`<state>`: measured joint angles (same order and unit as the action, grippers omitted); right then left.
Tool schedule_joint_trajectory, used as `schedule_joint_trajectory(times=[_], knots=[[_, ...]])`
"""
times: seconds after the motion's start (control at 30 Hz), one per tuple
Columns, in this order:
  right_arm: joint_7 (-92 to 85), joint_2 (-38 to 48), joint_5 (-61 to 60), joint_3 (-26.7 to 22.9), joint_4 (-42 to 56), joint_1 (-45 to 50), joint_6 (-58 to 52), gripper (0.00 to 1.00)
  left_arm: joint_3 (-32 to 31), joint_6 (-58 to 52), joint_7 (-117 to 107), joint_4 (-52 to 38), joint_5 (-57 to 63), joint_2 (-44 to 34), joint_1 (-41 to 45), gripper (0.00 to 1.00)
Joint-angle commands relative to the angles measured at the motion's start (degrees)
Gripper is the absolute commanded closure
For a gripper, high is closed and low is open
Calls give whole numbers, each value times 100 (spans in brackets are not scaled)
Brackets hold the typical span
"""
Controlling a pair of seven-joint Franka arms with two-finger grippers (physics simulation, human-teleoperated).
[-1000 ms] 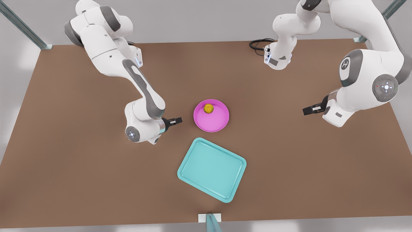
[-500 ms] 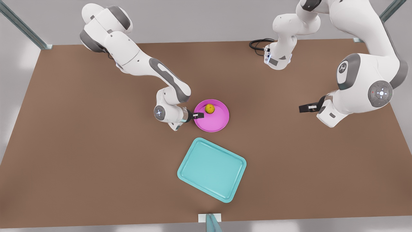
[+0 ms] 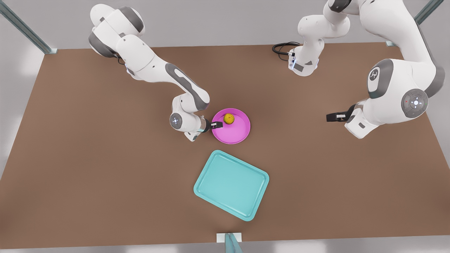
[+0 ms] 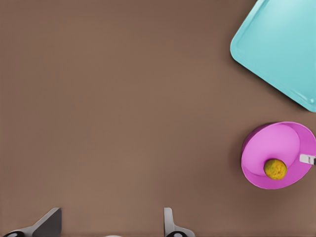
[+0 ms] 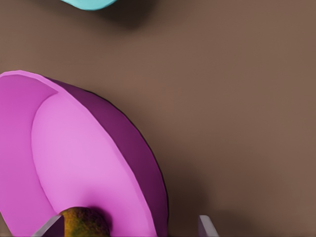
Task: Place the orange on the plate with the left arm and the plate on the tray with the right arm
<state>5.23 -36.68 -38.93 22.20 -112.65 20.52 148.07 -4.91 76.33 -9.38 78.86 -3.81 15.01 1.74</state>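
Nearest the lower edge of the front view, the tray point(image 3: 231, 184) lay on the desk point(image 3: 105, 175), turned at a slant with nothing in it. It was the landing place for the plate.

Just beyond it, apart from its rim, sat the plate point(image 3: 233, 133). The orange point(image 3: 229, 118) rested inside it, toward the far side, so the fruit's half of the job looked done.

At the plate's edge on the front view's left, the right pincer point(image 3: 218, 124) reached in level and low. In the right wrist view its fingers point(image 5: 206, 226) were spread, one on each side of the raised rim, with the orange just inside. That placing probably served a pinch on the rim, the only part of a shallow dish that such a pincer can take. No closing on the rim was visible yet. The lift would have to stay level, or the orange might roll off.

Farther off, on the front view's right and well apart from the plate, the left pincer point(image 3: 332, 117) hung above bare desk. Its fingers were spread, it held nothing, and its arm waited clear of the route to the tray.
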Motion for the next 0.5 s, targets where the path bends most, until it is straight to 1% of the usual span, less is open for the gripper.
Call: schedule_joint_trajectory(times=[0.0,0.03,0.07,0.13,0.17,0.23,0.3,0.37,0.43,0.47], knots=[[-303,-32,-10,4,6,4,-112,0,-2,-22,218,-2,3,-7,-7,0],[-303,-59,-10,4,15,4,-112,0,-2,-22,218,-2,3,2,-7,0],[-294,-67,-10,-5,15,22,-112,14,-2,-13,218,-2,3,2,-7,0],[-294,-67,-10,-5,15,22,-112,18,-2,-13,218,-2,3,2,-7,0],[-294,-67,-10,-5,15,13,-112,24,-2,-13,218,-2,3,2,-7,0],[-303,-67,-10,4,24,13,-112,40,-2,-13,218,-2,3,2,-7,0],[-391,-94,-10,-5,24,4,-121,47,-2,-13,218,-2,3,2,-7,0],[-391,-94,-10,4,24,-4,-121,58,-2,-13,226,-2,-6,2,-7,0],[-400,-94,-10,-5,32,-13,-121,75,-2,22,226,-2,-6,2,-16,0],[-409,-94,-10,-5,32,-31,-121,78,-2,22,226,-2,-6,2,-16,0]])
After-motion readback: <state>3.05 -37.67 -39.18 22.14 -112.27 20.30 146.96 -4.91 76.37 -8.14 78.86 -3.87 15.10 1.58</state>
